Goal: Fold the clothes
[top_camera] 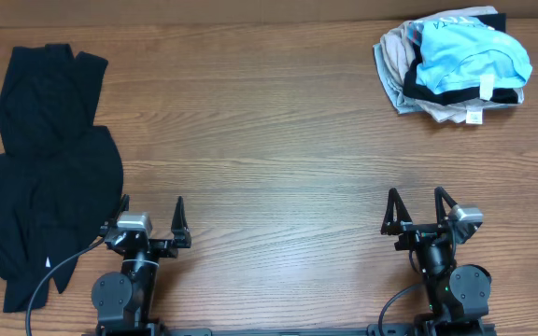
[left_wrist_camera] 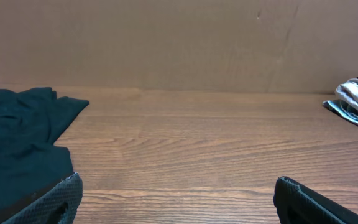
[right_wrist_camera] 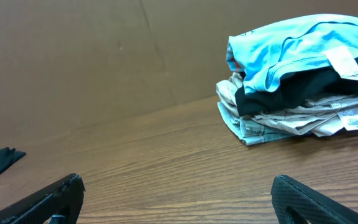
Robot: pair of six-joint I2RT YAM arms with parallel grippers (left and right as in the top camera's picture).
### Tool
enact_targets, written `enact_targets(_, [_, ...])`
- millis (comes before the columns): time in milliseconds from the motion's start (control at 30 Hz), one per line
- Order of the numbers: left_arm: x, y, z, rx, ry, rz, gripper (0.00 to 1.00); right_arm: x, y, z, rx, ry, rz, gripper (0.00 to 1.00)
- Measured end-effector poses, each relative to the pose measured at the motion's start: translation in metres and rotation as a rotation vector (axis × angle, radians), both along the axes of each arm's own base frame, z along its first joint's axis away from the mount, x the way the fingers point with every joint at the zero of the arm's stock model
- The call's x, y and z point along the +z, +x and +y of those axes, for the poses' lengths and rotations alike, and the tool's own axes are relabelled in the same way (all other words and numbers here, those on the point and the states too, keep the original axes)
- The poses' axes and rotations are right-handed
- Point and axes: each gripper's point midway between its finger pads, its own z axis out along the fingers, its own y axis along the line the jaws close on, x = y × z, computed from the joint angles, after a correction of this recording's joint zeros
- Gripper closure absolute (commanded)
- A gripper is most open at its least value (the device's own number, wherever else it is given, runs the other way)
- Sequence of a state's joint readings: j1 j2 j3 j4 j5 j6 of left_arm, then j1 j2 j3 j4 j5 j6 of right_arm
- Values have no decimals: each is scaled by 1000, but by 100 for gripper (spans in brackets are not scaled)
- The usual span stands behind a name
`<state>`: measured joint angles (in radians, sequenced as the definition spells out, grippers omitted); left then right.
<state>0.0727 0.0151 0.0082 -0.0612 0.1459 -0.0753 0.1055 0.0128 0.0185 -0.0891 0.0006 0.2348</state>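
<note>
The black garment (top_camera: 45, 168) lies rumpled on the left side of the table, with a small white logo at its left edge and a small white tag near its lower part. It also shows in the left wrist view (left_wrist_camera: 17, 143) at the left. My left gripper (top_camera: 149, 217) is open and empty, just right of the garment's lower edge; its fingers (left_wrist_camera: 176, 193) frame bare wood. My right gripper (top_camera: 419, 207) is open and empty at the front right, far from the garment (right_wrist_camera: 176, 193).
A pile of folded clothes, with a light blue garment (top_camera: 470, 56) on beige/grey ones (top_camera: 400, 51), sits at the back right corner; it shows in the right wrist view (right_wrist_camera: 297, 74). Wooden table (top_camera: 269, 140) between.
</note>
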Motion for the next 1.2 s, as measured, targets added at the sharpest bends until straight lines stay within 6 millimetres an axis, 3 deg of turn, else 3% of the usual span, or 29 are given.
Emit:
enact_targets(767, [0,0,0,0,0,0,0,0,0,-4,-26,-1,-1,0])
enact_targets(1200, [0,0,0,0,0,-1,0,24,0,-4,-24,11,-98,0])
